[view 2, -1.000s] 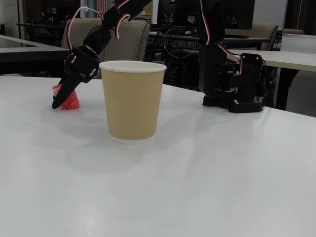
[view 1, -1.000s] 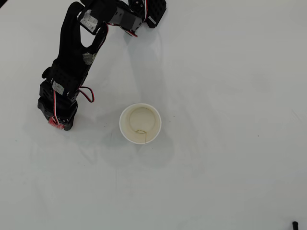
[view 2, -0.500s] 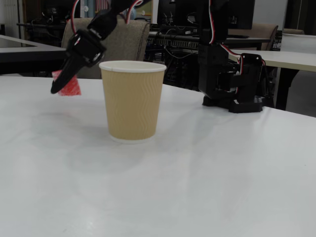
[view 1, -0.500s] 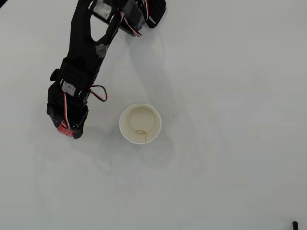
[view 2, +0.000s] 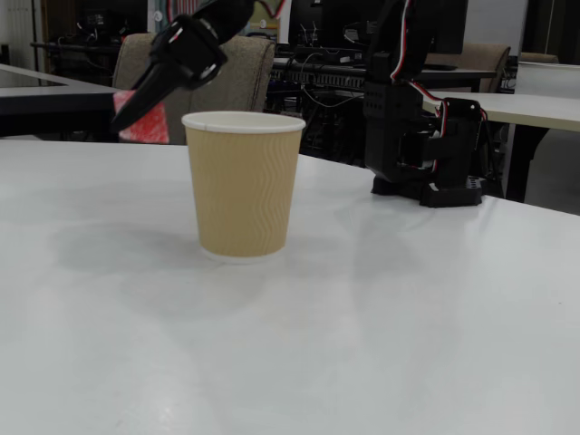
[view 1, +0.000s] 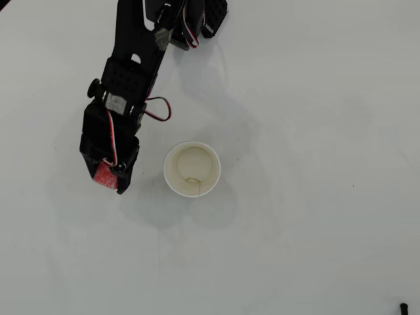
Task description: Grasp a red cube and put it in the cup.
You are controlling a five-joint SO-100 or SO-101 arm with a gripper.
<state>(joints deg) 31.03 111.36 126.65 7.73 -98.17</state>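
Nearest in the fixed view, the bare white table [view 2: 299, 344] fills the foreground, with a soft shadow lying to the left of the cup [view 2: 243, 184]. That cup stands upright on the table, tan and ribbed on the outside, with a white rolled rim. From overhead its cream inside [view 1: 191, 168] shows empty, apart from a thin dark mark near the bottom.

Behind and left of the cup in the fixed view, the gripper [view 2: 136, 109] hangs in the air, its black fingers pointing down and left. It is clamped on the cube [view 2: 145, 122], which sits at about the height of the cup's rim, clear of the table. Overhead, the cube [view 1: 103, 173] peeks out red between the fingers at the gripper [view 1: 110, 177] tip, left of the cup and apart from its rim, not over the mouth.

Farther back, the black arm [view 1: 131, 72] runs from the gripper to the top of the overhead view, red and white wires looping along it. Its base [view 2: 426, 149] stands on the table at the right of the fixed view, well behind the cup. Beyond that, chairs and desks are dim and blurred.
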